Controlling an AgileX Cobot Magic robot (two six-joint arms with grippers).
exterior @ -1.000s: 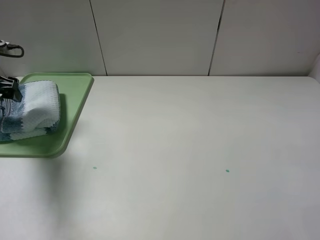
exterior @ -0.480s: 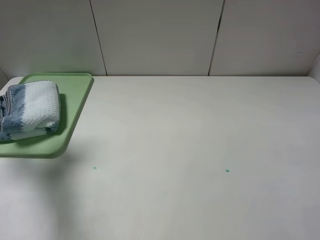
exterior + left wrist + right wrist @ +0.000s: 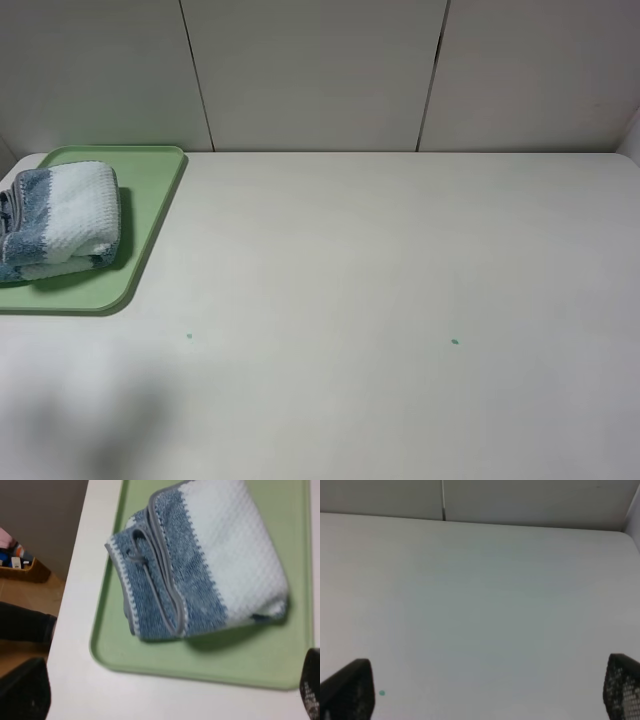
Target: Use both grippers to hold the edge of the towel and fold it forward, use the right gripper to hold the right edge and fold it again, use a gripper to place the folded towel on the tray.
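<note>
White panelled walls stand behind a pale tabletop that carries a green tray at its far left corner, and the folded towel lies on that tray, a thick bundle of white weave with blue-grey bands. Judging from this, the folding and the placing look done, so the step in hand is only to draw both arms clear without disturbing the bundle. The left gripper looks down on the towel from above the tray's near rim, its fingers set wide apart and touching nothing; it should back off straight, so that no fingertip catches the loose hemmed corner or the small loop at the towel's blue end. The right gripper hangs over bare tabletop near the right edge, its fingers likewise spread wide and empty. Little stands in the way: two small green dots mark the tabletop nearer the front edge, and beyond the left edge a floor with some clutter shows.
</note>
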